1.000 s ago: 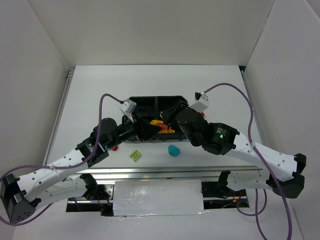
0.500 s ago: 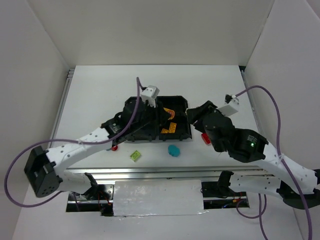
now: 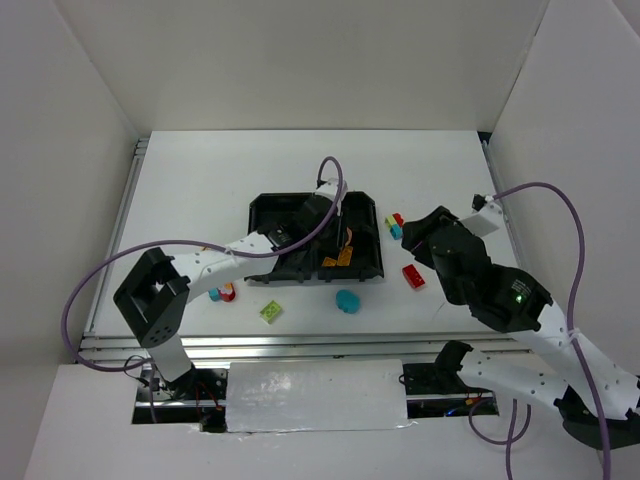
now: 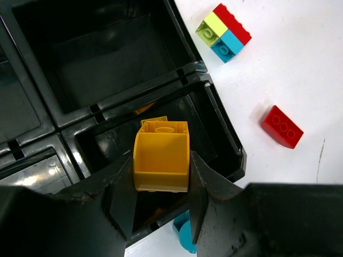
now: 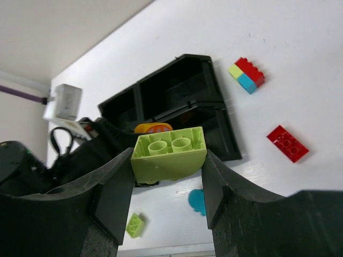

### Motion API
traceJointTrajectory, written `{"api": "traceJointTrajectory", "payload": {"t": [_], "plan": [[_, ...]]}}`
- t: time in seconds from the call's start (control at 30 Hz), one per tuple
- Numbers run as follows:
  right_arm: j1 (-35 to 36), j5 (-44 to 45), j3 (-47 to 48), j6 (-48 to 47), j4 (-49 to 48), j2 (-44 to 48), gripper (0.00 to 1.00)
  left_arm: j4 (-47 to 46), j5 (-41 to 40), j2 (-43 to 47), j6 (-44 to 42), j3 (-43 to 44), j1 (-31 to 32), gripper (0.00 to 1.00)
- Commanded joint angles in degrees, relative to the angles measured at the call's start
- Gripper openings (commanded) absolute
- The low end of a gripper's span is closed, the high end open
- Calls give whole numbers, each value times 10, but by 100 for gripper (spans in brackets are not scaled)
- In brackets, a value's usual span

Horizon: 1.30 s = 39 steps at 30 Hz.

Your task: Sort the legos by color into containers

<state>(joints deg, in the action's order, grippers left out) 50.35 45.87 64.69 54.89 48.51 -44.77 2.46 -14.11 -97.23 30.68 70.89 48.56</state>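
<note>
a: which arm's busy?

b: both carry something. the left gripper (image 4: 161, 184) has its fingers clamped either side of a yellow-orange brick (image 4: 161, 152). it hangs over the lower-right compartment of the black tray (image 4: 228, 142) in the left wrist view. other yellow-orange pieces (image 4: 154, 121) lie in that compartment underneath, so i'd call this the drop step.

a: and the right one?

b: the right gripper (image 5: 167, 160) is squeezed on a lime green brick (image 5: 169, 151). in the top view it's out to the right of the tray, over the white table (image 3: 200, 180), not above any compartment.

a: so what's next?

b: my guess is the left one only has to let go, since the brick looks well inside the walls. the right one needs a compartment for green, and i can't make out any green in the tray to say which.

a: much to go?

b: a fair bit, i'd say. a red brick (image 4: 282, 127), a red-lime-cyan cluster (image 4: 224, 31) and a cyan rounded piece (image 3: 347, 300) sit outside the tray.
</note>
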Motion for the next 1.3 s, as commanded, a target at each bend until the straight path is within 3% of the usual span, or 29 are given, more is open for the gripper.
{"api": "traceJointTrajectory", "payload": {"t": [0.0, 0.03, 0.07, 0.2, 0.33, 0.43, 0.57, 0.67, 0.8, 0.97, 1.1, 1.27], "plan": [[-49, -66, -32, -54, -61, 18, 25, -18, -7, 0, 18, 14, -1, 41], [-60, -90, -42, -58, -74, 18, 25, -17, -4, 2, 21, 14, -1, 44], [-74, -100, -46, -62, -79, 16, 25, -15, -6, 3, 23, 14, -1, 55], [-93, -133, -58, -82, -102, -3, 25, -20, -10, 17, 28, 3, -1, 79], [-112, -166, -55, -95, -123, -44, 25, -18, -18, 32, 28, 6, -1, 93], [-131, -199, -53, -123, -163, -67, 26, -9, -34, 61, 32, 3, -1, 95], [-160, -231, -6, -146, -168, -165, 25, 27, -86, 137, 54, -15, -1, 99], [-177, -270, 26, -161, -209, -213, 26, 133, -195, 188, 95, -3, -14, 99], [-187, -308, 95, -189, -217, -311, 26, 249, -240, 257, 129, -4, -41, 100], [-197, -312, 251, -219, -164, -511, 27, 348, -268, 333, 136, -19, -68, 100], [-203, -301, 369, -242, -120, -667, 30, 405, -242, 376, 123, -27, -95, 99], [-206, -300, 487, -250, -62, -768, 37, 441, -225, 426, 120, -72, -98, 99]]}}
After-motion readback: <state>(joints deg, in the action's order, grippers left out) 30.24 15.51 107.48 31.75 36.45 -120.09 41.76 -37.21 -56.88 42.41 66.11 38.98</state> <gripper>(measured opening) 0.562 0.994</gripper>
